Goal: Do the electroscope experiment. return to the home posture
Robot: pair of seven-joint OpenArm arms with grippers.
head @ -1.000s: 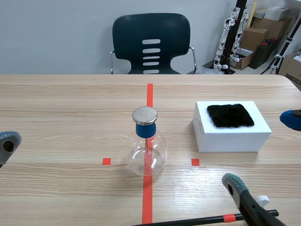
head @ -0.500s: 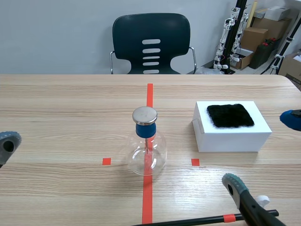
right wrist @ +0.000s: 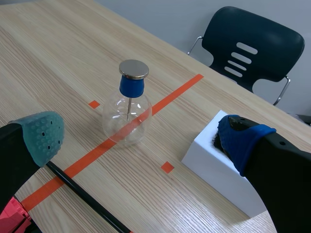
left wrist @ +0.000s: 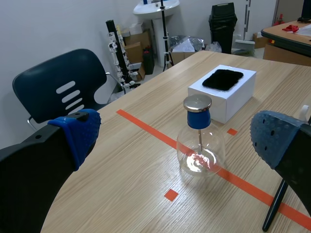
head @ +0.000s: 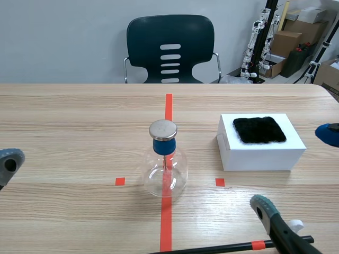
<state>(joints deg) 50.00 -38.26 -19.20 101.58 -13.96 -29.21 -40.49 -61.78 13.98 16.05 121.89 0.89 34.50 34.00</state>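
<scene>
Electroscope (head: 164, 159) upright mid-table, left pincer (left wrist: 177, 138) and right pincer (right wrist: 141, 136) low, gaping

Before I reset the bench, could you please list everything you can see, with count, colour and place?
electroscope: 1, clear glass flask with blue stopper and metal disc, on the centre tape line, mid-table
white box: 1, white, on the table beside the electroscope, on the right arm's side
black cloth: 1, black and fuzzy, lying on top of the white box
black rod: 1, black with an orange-red band, lying along the near table edge
chair: 1, dark blue, beyond the far table edge
cardboard boxes: several, brown, background on the right
table: 1, light wood
left gripper: 1, black with blue pads, open, empty
right gripper: 1, black, one grey-green and one blue pad, open, empty
</scene>
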